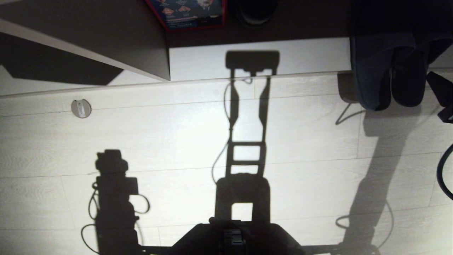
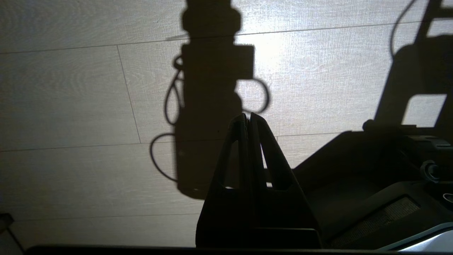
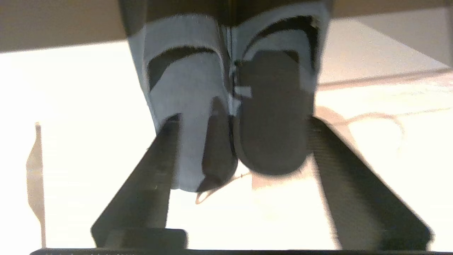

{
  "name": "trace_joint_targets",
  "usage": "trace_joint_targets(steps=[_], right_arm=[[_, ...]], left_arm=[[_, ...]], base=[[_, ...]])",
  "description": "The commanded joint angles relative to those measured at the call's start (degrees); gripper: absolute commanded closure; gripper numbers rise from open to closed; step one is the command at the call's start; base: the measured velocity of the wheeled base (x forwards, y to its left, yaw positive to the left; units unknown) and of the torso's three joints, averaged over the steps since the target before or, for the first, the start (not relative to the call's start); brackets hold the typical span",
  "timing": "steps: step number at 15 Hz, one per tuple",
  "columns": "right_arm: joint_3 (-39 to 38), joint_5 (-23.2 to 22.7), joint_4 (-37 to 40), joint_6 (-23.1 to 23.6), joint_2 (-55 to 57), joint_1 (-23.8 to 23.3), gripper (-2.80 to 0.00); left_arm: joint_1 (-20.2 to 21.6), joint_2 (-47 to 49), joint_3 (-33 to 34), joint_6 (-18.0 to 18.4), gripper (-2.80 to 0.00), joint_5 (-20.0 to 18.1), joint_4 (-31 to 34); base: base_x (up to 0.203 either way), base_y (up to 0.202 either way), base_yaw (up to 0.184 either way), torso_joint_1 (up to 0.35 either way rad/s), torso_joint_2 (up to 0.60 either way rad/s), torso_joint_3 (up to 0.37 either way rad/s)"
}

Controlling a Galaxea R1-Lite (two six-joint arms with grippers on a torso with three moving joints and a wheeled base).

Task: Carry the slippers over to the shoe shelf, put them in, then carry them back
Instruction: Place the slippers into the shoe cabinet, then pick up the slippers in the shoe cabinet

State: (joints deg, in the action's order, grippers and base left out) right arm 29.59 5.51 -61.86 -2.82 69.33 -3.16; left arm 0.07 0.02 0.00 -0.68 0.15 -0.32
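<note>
Two slippers (image 3: 226, 106), side by side, sit between the right gripper's (image 3: 240, 177) fingers in the right wrist view; the fingers flank the heel ends closely, but whether they actually pinch the pair I cannot tell. In the head view the slippers (image 1: 389, 78) show at far right, heels toward the robot, toes toward the shelf's (image 1: 300, 56) pale base board; whether they rest on the floor (image 1: 177, 141) or hang just above it is unclear. Left gripper (image 2: 249, 120) is parked low beside the base with its fingers pressed together, holding nothing. Judging progress: the pair is at the shelf's front edge, so this is either the put-in leg or the start of the bring-back leg; the pictures alone don't settle which. At least carrying them back is left. A red-edged poster (image 1: 187, 14) stands further in.
</note>
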Motion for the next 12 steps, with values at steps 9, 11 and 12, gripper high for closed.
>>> trace_joint_targets(steps=[9, 11, 12], right_arm=[[-17.76, 0.30, 8.96, 4.03, -23.44, 0.28, 0.00], [-21.30, 0.44, 12.36, 5.96, -28.95, 0.80, 0.00], [-23.13, 0.53, 14.35, 6.69, -32.24, 0.95, 0.00]], left_arm=[[0.01, -0.02, 0.00, -0.02, 0.00, 0.03, -0.03], [0.01, -0.02, 0.00, -0.02, 0.00, 0.03, -0.03], [0.01, -0.02, 0.00, -0.02, 0.00, -0.06, -0.03]], base=[[0.000, 0.000, 0.000, 0.000, 0.00, 0.000], [0.000, 0.000, 0.000, 0.000, 0.00, 0.000], [0.000, 0.000, 0.000, 0.000, 0.00, 0.000]])
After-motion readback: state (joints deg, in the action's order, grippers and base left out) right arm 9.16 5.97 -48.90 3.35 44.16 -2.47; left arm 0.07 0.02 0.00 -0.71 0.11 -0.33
